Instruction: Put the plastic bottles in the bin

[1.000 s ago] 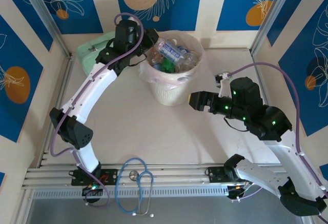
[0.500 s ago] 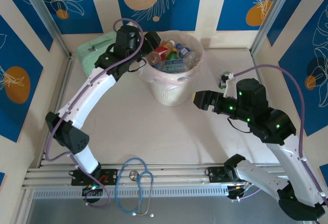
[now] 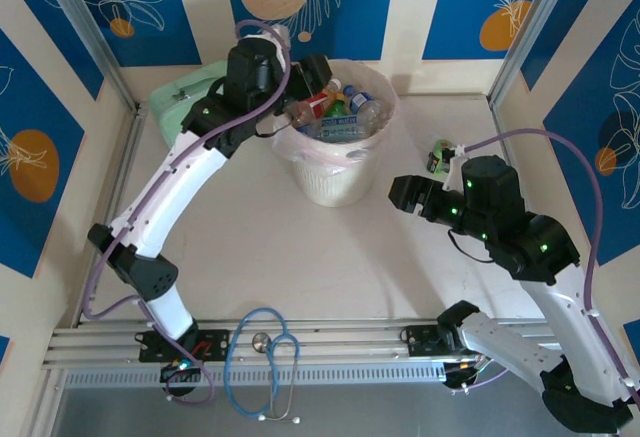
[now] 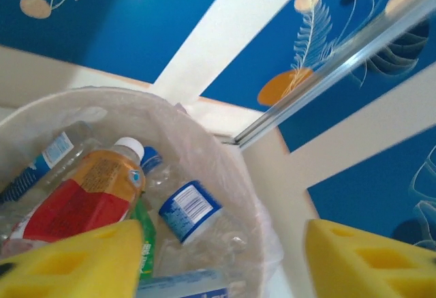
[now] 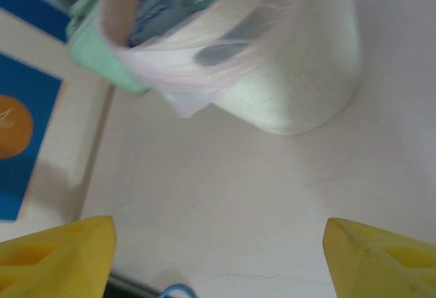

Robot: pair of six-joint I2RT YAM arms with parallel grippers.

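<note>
The plastic bottles (image 3: 340,117) lie heaped in the bin (image 3: 335,175) at twelve o'clock, the left gripper (image 4: 223,230) spread empty over its ten o'clock rim and the right gripper (image 5: 218,226) wide and empty off at its four o'clock, so I'd say only backing away is left.

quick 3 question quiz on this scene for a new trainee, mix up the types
1. True or false: the red-and-yellow bottle lies inside the bin.
2. What lies at the near edge of the table? A scissors B stethoscope C cup
3. Fill in: above the bin, the left gripper has its jaws ____ and holds nothing.

Key: 1 true; 2 B; 3 open
</note>
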